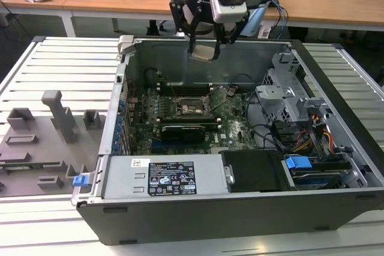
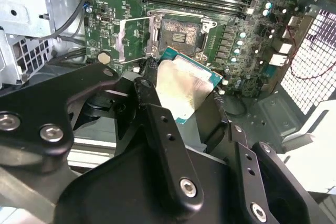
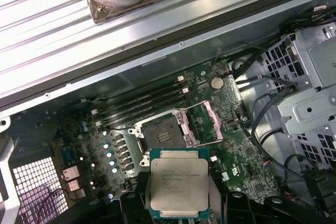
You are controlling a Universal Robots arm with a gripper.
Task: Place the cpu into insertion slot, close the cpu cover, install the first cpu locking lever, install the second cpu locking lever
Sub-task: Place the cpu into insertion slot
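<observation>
My gripper (image 1: 204, 47) hangs above the open computer case, shut on the cpu (image 1: 203, 52). In both wrist views the cpu (image 3: 178, 182) (image 2: 184, 85) shows its silvery top plate and green edge, clamped between the black fingers (image 2: 157, 114). Below it on the green motherboard (image 1: 234, 130) lies the insertion slot (image 3: 163, 132) (image 2: 178, 35) (image 1: 191, 105), a dark square socket with nothing in it. The cpu cover (image 3: 210, 124) (image 2: 135, 38) is swung open beside the slot. The cpu is well above the slot and not touching it.
The case walls (image 1: 204, 211) ring the board. A power supply (image 1: 162, 178) sits at the near side, and a drive cage (image 1: 288, 97) with cables stands at the exterior view's right. Memory slots (image 3: 142, 103) run beside the socket. Grey fixtures (image 1: 54, 118) stand on the table at the exterior view's left.
</observation>
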